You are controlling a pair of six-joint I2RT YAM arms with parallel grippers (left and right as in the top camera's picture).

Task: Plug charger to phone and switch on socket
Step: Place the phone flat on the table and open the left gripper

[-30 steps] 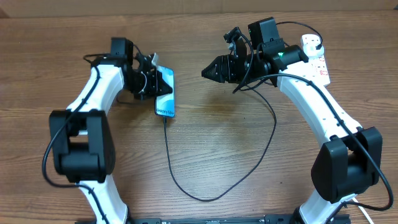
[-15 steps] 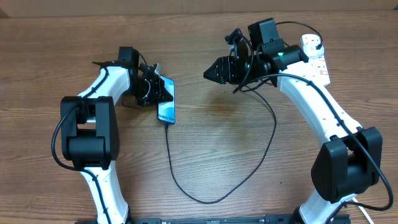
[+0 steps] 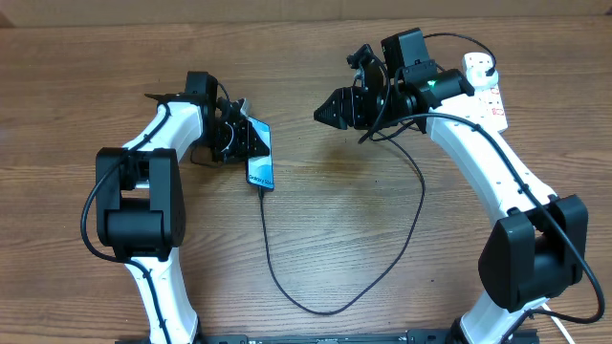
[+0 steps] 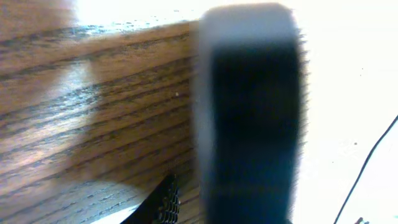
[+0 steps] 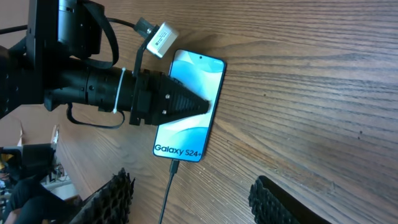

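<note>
The phone (image 3: 260,161) lies on the wood with its blue screen up. In the right wrist view the phone (image 5: 193,134) has the charger's connector (image 5: 174,167) plugged into its lower end. The black charger (image 3: 320,310) cable loops toward me, then back up under the right arm. My left gripper (image 3: 244,139) is at the phone's left edge. In the left wrist view one finger (image 4: 163,204) stands slightly off the blurred black phone edge (image 4: 252,124). My right gripper (image 3: 323,112) hovers open and empty right of the phone. The white socket (image 3: 488,88) lies at the far right.
A thin black cord leaves the socket toward the back. The right arm's own black wiring (image 3: 387,129) hangs beside the charger cable. A small white tag (image 5: 160,38) sticks up from the left arm above the phone.
The left arm has folded in toward the phone, which slid slightly right and toward me. The left jaws have loosened from a tight grip. The right arm has barely moved.
</note>
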